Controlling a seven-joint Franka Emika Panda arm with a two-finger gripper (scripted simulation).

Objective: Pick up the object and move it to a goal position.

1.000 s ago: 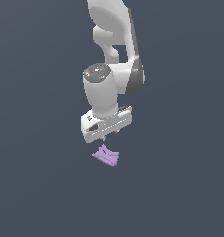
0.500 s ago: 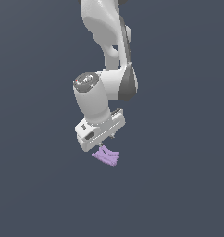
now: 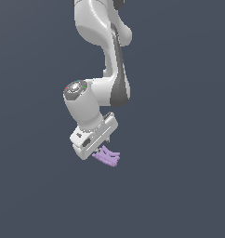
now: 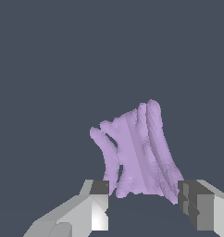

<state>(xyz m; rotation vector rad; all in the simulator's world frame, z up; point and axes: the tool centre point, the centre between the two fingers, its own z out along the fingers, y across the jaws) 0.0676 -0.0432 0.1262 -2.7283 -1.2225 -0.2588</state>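
The object [image 3: 108,157] is a small pale purple, ridged, flat piece with jagged prongs, lying just below the white hand in the exterior view. My gripper [image 3: 102,148] is tilted and sits right over it. In the wrist view the object [image 4: 137,152] reaches in between the two fingertips, with the gripper [image 4: 144,192] straddling its near end. One grey pad [image 4: 100,187] stands by one edge and the other pad [image 4: 189,196] by the opposite edge. The jaws stand wide, so the gripper is open.
Only a plain dark grey-blue ground surrounds the arm [image 3: 98,97] and the object. No other objects, containers or edges show in either view.
The arm has leaned over and the hand has tilted and sunk toward the exterior view's left, down around the object. The object has stayed in place.
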